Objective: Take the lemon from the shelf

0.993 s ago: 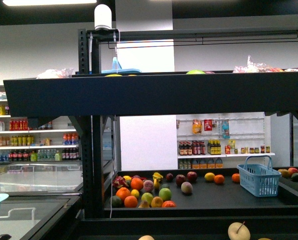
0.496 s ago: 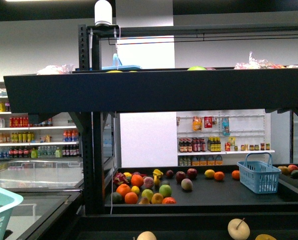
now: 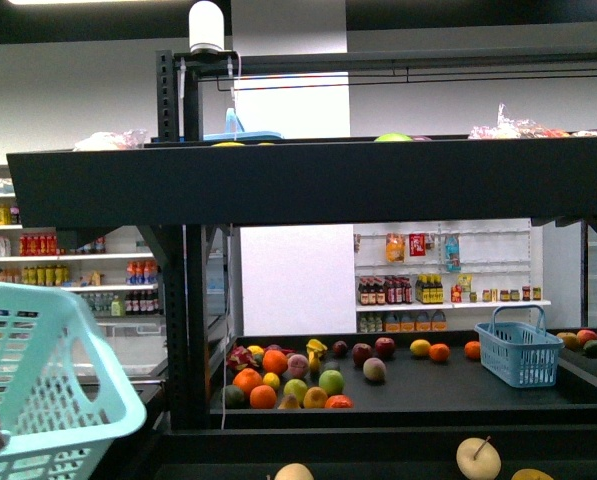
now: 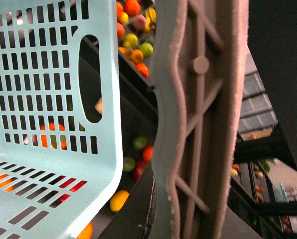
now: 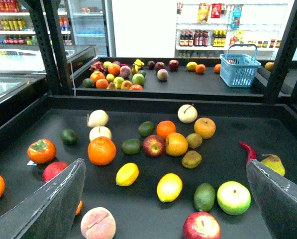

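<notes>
- Hazard, wrong target: the right fingers (image 5: 53, 204) are standing wide apart and empty over the shelf (image 5: 223, 159). A second yellow oval fruit (image 5: 127, 174) is lying near the same red apple (image 5: 153, 145) as the lemon (image 5: 169, 187), so a slightly offset descent is risking the lookalike.
- Hazard, rolling: the lemon is resting loose on the flat deck. One finger arriving first is likely to be pushing it away, or into the dark green oval fruit (image 5: 204, 196) just beside it.
- Hazard, left side: the left finger (image 4: 203, 124) is lying along the wall of a pale teal basket (image 4: 111, 124). The left fingers are clamping it, and a swinging basket could be striking the rack.
- Target: the lemon is showing bright yellow, oval and smooth-glossy. It is lying on the fingers' side of the red apple, touching nothing.
</notes>
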